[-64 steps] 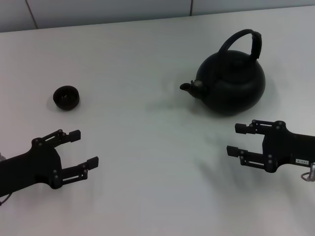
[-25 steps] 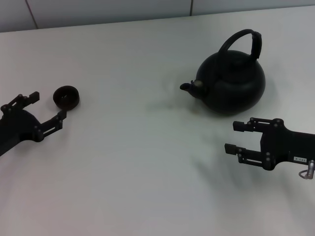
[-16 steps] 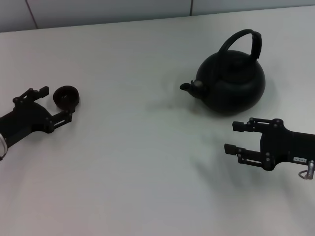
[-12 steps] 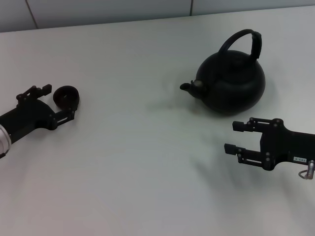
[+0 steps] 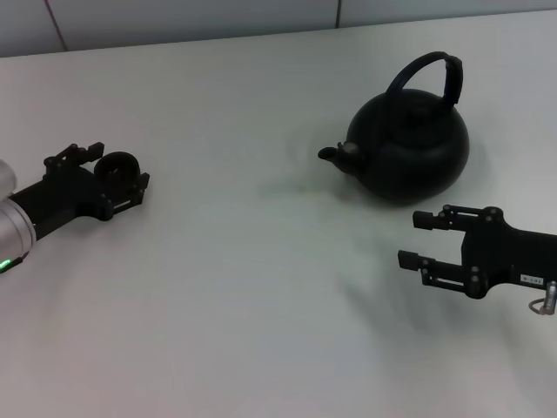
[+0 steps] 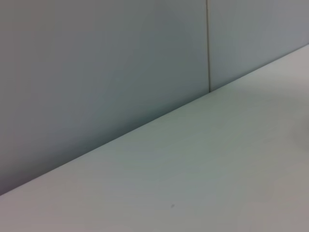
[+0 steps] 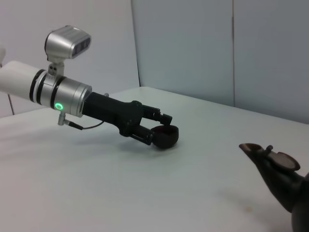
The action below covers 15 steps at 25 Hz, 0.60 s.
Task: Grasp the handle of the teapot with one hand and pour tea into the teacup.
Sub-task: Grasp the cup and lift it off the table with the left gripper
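My left end effector (image 5: 122,178) sat at the teacup (image 5: 117,167), one finger on each side of the little black bowl. From the right wrist view the left end effector (image 7: 157,126) looked narrowed around the teacup (image 7: 164,136), but I could not tell whether the fingers were actually pressing its wall. The cup rested upright on the white tabletop (image 5: 244,287) at the robot's left, with the arm reaching in from the near left edge of the head view.

My right end effector (image 5: 416,238) hovered low at the near right with its two fingers partly open, holding nothing. It pointed toward the middle of the tabletop and stood apart from the teapot (image 5: 409,148), which sat just beyond it on the far side.

The teapot stood upright at the robot's right, spout (image 5: 331,154) aimed toward the cup side, and its handle (image 5: 431,74) arched free above the lid with nothing touching it. In the right wrist view only the spout (image 7: 253,149) and part of the pot's body showed at the frame's edge.

Between teacup and teapot lay a broad stretch of bare tabletop. Behind both things the tabletop's far edge met a grey panelled wall (image 5: 191,17), with the teapot's handle reaching closest to that edge.
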{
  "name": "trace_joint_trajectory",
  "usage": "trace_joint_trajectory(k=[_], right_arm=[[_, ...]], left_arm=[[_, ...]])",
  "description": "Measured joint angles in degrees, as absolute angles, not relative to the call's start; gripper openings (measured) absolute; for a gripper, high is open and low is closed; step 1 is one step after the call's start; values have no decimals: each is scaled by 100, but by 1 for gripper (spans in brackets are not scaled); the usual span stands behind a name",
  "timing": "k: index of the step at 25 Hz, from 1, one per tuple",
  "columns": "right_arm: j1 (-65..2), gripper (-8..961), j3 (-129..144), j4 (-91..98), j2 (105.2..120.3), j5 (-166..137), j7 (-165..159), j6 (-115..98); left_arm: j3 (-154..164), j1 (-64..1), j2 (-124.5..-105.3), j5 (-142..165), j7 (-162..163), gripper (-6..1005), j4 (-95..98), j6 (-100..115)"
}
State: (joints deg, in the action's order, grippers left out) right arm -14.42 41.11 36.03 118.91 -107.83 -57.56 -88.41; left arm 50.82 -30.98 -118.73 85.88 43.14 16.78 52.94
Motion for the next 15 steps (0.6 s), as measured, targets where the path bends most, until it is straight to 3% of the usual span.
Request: trace_joint_trajectory(k=[15], right_arm=[[-1448,620,4095,3576,11891,-10784,-5756,-8842]], left_arm=[[5178,-3252,-11869,8613,4345,727,1548,5012]])
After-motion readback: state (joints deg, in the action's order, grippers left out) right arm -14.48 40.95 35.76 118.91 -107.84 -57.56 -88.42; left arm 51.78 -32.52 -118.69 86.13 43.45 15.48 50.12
